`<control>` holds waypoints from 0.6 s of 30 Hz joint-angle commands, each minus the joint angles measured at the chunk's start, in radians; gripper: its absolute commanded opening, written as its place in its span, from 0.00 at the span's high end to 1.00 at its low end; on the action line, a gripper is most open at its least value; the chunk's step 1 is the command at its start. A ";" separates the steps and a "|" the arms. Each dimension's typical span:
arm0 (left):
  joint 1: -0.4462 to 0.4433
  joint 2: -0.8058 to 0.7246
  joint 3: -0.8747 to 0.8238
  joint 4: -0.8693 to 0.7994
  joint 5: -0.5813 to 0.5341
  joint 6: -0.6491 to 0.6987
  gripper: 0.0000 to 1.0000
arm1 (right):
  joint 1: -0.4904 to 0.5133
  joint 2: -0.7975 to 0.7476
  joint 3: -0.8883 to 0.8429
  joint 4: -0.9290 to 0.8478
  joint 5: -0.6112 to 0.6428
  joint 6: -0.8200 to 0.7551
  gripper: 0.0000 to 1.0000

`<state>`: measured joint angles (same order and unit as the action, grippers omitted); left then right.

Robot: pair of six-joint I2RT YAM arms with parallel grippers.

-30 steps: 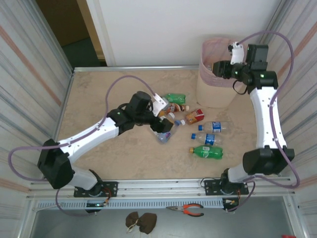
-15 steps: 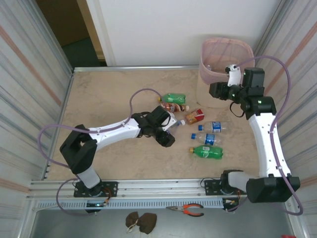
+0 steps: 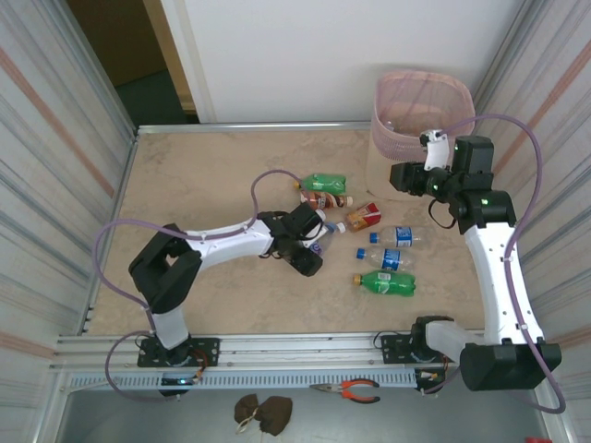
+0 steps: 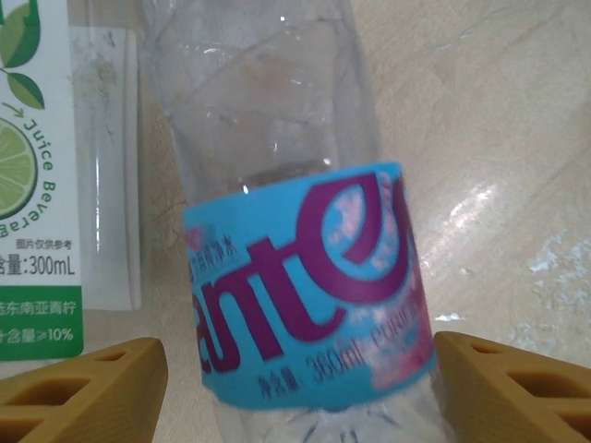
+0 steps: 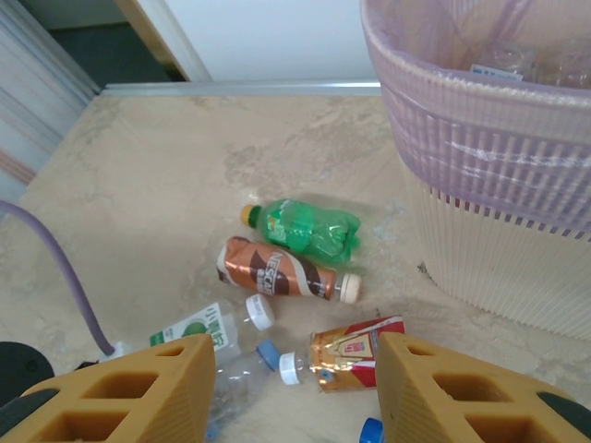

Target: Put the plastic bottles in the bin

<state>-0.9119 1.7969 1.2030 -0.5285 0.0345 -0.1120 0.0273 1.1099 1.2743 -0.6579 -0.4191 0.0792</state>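
Note:
Several plastic bottles lie mid-table: a green one (image 3: 325,183), a brown one (image 3: 325,199), a red-labelled one (image 3: 363,215), two blue-labelled ones (image 3: 397,236) and another green one (image 3: 385,283). My left gripper (image 3: 309,244) is low over a clear bottle with a blue and purple label (image 4: 305,277). Its fingers (image 4: 83,388) straddle the bottle, open, with a gap on the left side. A lime-labelled bottle (image 4: 37,185) lies beside it. My right gripper (image 5: 295,388) hangs open and empty in front of the pink bin (image 3: 423,106), above the red-labelled bottle (image 5: 355,349).
Bottles lie inside the bin (image 5: 480,185). Blue caps (image 3: 360,252) sit on the blue-labelled bottles. Striped curtains close in the table's left and right sides. Pliers (image 3: 346,390) lie below the front rail. The table's left half is bare.
My left arm has folded and its gripper has settled low around the clear blue-labelled bottle, jaws narrowing. The right gripper has come away from the bin's rim, down and toward the bottles.

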 commanded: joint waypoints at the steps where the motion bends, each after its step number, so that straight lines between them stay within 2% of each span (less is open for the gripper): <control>1: -0.010 0.023 0.038 -0.028 -0.019 -0.029 0.27 | 0.007 -0.030 -0.013 0.001 -0.007 0.015 0.52; 6: -0.013 0.048 0.059 -0.037 -0.015 -0.037 0.31 | 0.007 -0.036 -0.014 -0.010 -0.002 0.001 0.52; 10: -0.018 0.056 0.076 -0.049 -0.013 -0.038 0.42 | 0.008 -0.044 -0.013 -0.017 0.003 -0.005 0.52; 13: -0.020 0.037 0.075 -0.053 -0.021 -0.041 0.48 | 0.007 -0.056 -0.013 -0.016 0.001 -0.004 0.52; 18: -0.019 -0.034 0.071 -0.071 -0.054 -0.041 0.52 | 0.009 -0.077 -0.020 -0.004 -0.016 0.017 0.52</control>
<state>-0.9253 1.8313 1.2549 -0.5655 0.0162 -0.1474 0.0288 1.0626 1.2598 -0.6594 -0.4194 0.0788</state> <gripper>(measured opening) 0.490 0.483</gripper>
